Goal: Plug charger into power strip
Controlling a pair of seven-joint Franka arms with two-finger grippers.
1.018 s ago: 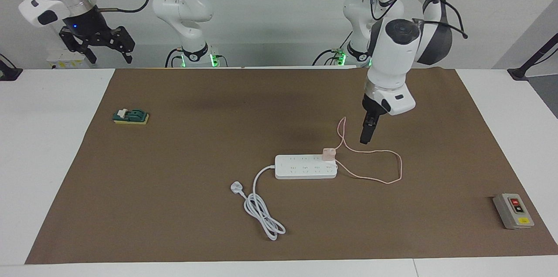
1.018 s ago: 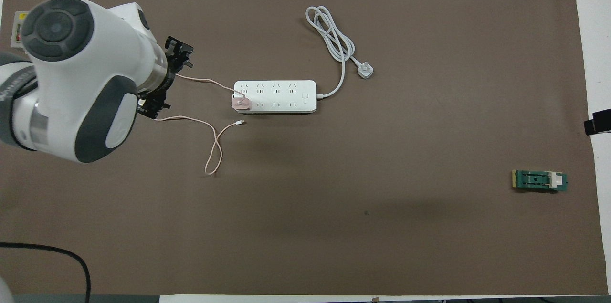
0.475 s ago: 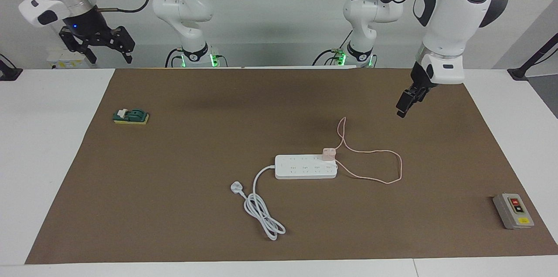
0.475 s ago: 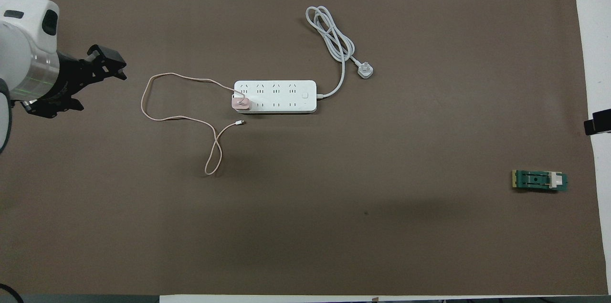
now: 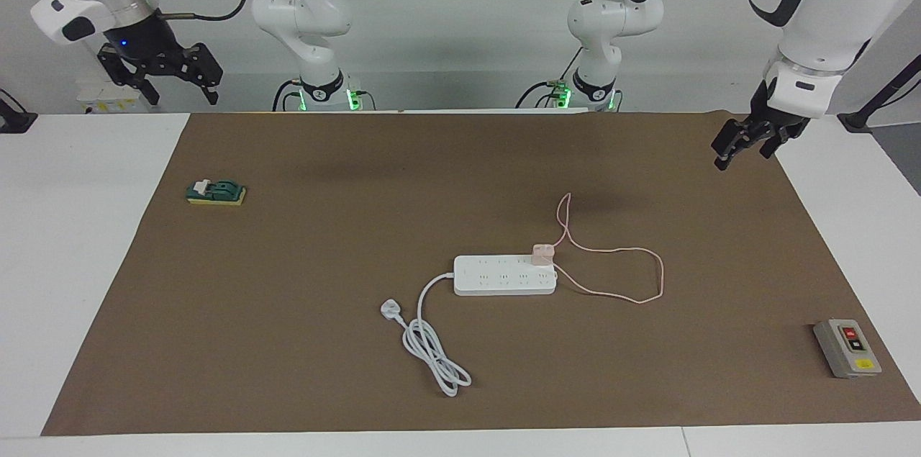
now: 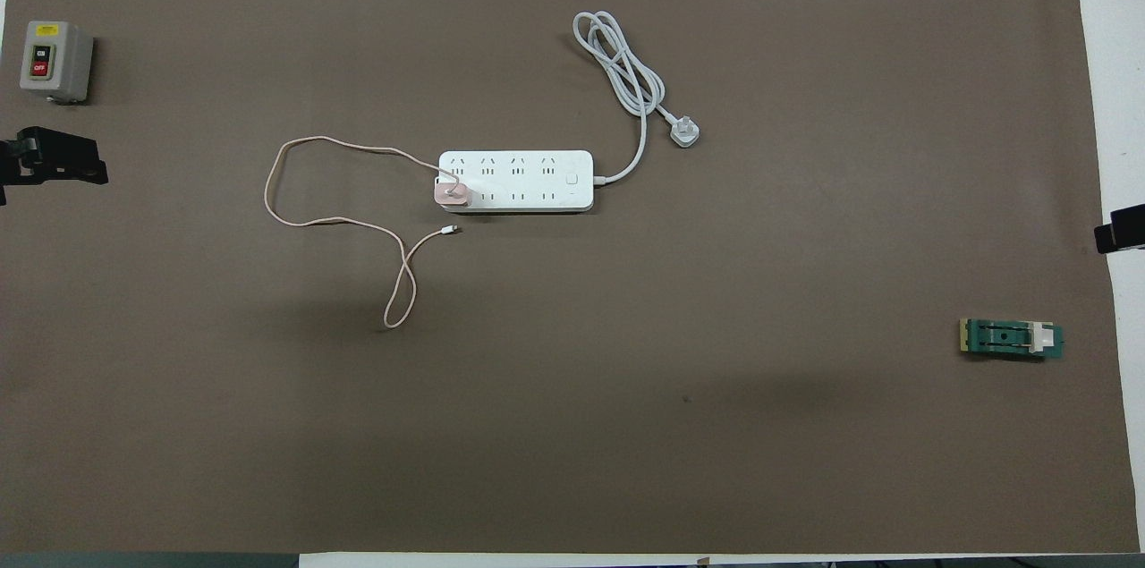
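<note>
- Overhead view, item one: charger [image 6: 450,193], pale pink cube, left-centre of frame, seated on the end socket of the power strip [image 6: 516,181]; in the facing view it stands upright on the strip's end [image 5: 542,253] toward the left arm's end of the table.
- Charger cable [image 6: 295,183]: thin pink line, looped loosely on the mat beside the strip, free end lying near the strip's lower edge in the overhead frame.
- Power strip cord [image 5: 432,349]: thick, white, coiled, with white plug [image 5: 389,310] lying loose on the mat, lower centre of the facing frame.
- Step in hand, as a judgement: insertion appears done; the arms stand clear, so this reads as the retreat stage.
- Next move, as a judgement: none beyond parking the arm; a check that the cube sits flush would be prudent, since seating depth cannot be told.
- Left gripper [image 5: 748,140]: upper right of the facing frame, raised over the mat's edge, fingers parted, holding nothing.
- Right gripper [image 5: 162,72]: upper left of the facing frame, raised, waiting, fingers spread wide, empty.
- Surface: brown mat [image 5: 288,342] on a white table [image 5: 65,263].
- Other stock: grey button box [image 5: 847,347], lower right of the facing frame; green-and-yellow switch block [image 5: 216,192], left.
- Room: plain pale wall [image 5: 460,11], top of the facing frame.
</note>
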